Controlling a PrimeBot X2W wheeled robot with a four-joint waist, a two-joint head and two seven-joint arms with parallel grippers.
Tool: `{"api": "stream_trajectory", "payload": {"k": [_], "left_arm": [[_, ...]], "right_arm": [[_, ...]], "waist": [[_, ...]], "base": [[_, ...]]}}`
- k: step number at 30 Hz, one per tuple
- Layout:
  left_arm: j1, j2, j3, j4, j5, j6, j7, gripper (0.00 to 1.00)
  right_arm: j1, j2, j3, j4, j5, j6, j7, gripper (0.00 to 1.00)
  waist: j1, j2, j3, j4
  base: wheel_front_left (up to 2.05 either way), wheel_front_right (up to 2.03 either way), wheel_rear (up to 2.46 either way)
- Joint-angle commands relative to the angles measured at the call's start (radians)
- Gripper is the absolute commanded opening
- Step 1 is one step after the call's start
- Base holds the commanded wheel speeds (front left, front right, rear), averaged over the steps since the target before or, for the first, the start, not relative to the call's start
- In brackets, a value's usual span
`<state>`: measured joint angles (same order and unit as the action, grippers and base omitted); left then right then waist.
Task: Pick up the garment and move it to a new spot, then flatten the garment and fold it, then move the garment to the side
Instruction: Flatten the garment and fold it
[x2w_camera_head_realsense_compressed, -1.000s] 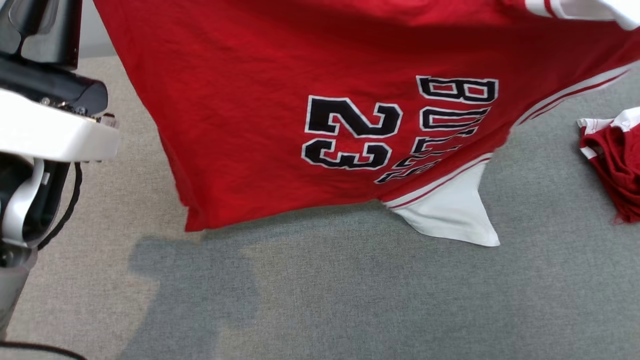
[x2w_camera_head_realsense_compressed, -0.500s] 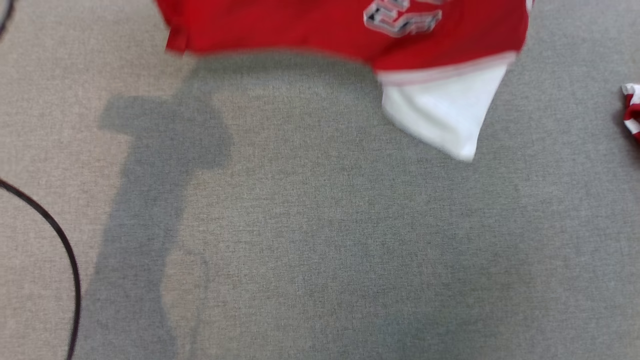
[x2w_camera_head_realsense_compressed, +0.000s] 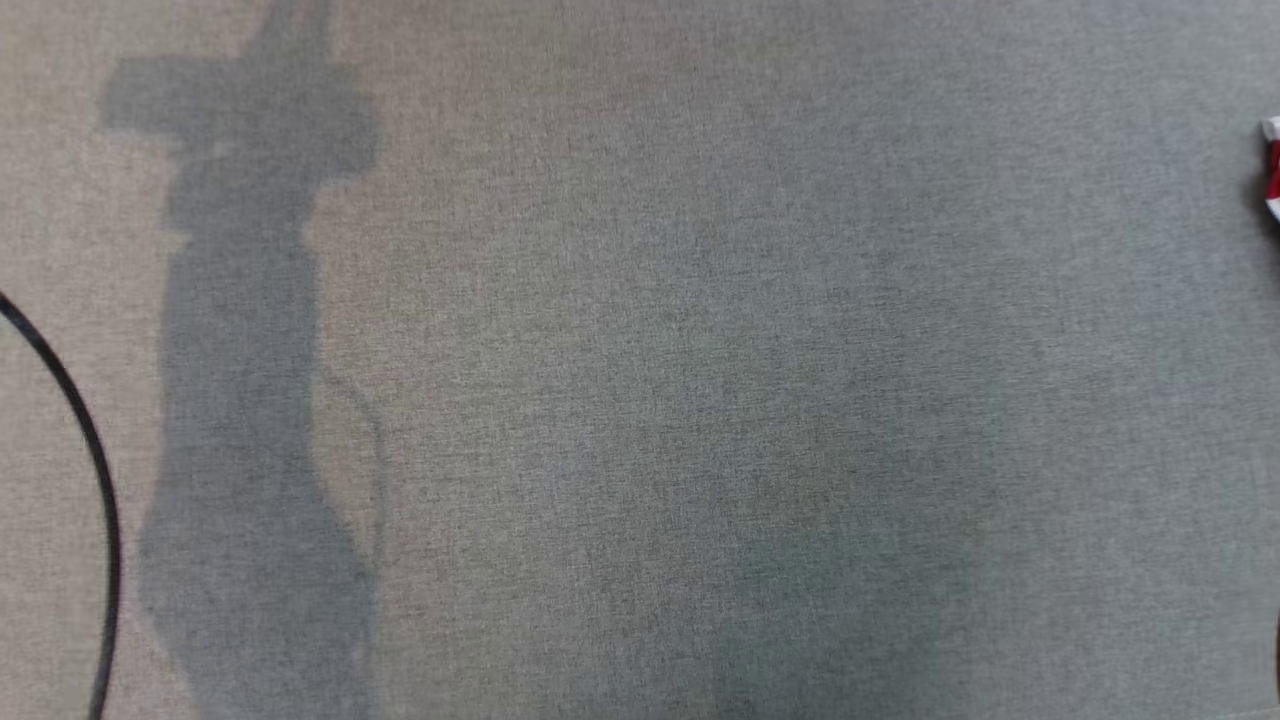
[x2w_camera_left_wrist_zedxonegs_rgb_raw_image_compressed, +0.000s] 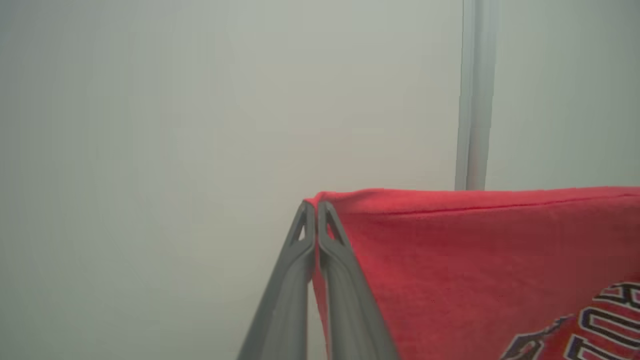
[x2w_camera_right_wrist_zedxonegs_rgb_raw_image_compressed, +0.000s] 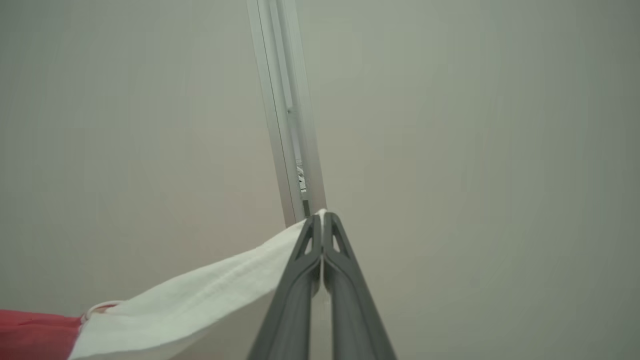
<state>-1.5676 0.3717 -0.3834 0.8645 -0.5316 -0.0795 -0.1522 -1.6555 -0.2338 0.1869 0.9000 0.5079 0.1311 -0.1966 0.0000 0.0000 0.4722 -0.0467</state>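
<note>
The garment (x2w_camera_left_wrist_zedxonegs_rgb_raw_image_compressed: 450, 250) is a red jersey with dark lettering and white sleeves. In the left wrist view my left gripper (x2w_camera_left_wrist_zedxonegs_rgb_raw_image_compressed: 316, 205) is shut on a red corner of its hem, held up in front of a pale wall. In the right wrist view my right gripper (x2w_camera_right_wrist_zedxonegs_rgb_raw_image_compressed: 322, 216) is shut on the tip of a white sleeve (x2w_camera_right_wrist_zedxonegs_rgb_raw_image_compressed: 200, 300), the red body trailing off at the lower left. The head view looks down at the grey cloth work surface (x2w_camera_head_realsense_compressed: 640, 400), with arm shadows at the left.
A second red and white piece of clothing (x2w_camera_head_realsense_compressed: 1272, 170) peeks in at the right edge of the head view. A black cable (x2w_camera_head_realsense_compressed: 90, 470) curves along the left edge. A pale metal post (x2w_camera_right_wrist_zedxonegs_rgb_raw_image_compressed: 287, 110) runs up the wall behind the grippers.
The jersey has slid up and out of the head view's top, and the left arm at that view's left edge is gone too. The surface and side clothing shifted, so the camera moved as well.
</note>
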Motion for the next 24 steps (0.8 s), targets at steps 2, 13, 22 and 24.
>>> {"api": "stream_trajectory", "payload": {"k": [2,13,22,24], "left_arm": [[0.034,-0.032,0.005,0.05,-0.039,-0.019,-0.009,0.0],[0.451,-0.119,0.022,0.036,-0.118,-0.037,-0.106,0.0],[0.866,-0.103,0.085,-0.234,-0.1,0.021,-0.112,0.0],[0.913,-0.098,0.087,-0.266,-0.102,0.029,-0.112,0.0]], "right_arm": [[0.043,0.0,0.055,0.024,0.031,-0.001,0.016,0.0],[0.563,-0.093,0.228,-0.201,0.329,0.0,-0.006,0.0],[1.039,-0.138,0.196,-0.45,0.456,0.0,-0.059,0.0],[1.087,-0.138,0.183,-0.475,0.463,0.0,-0.061,0.0]], "waist": [[0.0,0.0,0.028,0.006],[0.0,0.0,0.024,0.026],[0.0,0.0,-0.054,0.025],[0.0,0.0,-0.067,0.024]], "base": [[0.0,0.0,0.0],[0.0,0.0,0.0],[0.0,0.0,0.0],[0.0,0.0,0.0]]}}
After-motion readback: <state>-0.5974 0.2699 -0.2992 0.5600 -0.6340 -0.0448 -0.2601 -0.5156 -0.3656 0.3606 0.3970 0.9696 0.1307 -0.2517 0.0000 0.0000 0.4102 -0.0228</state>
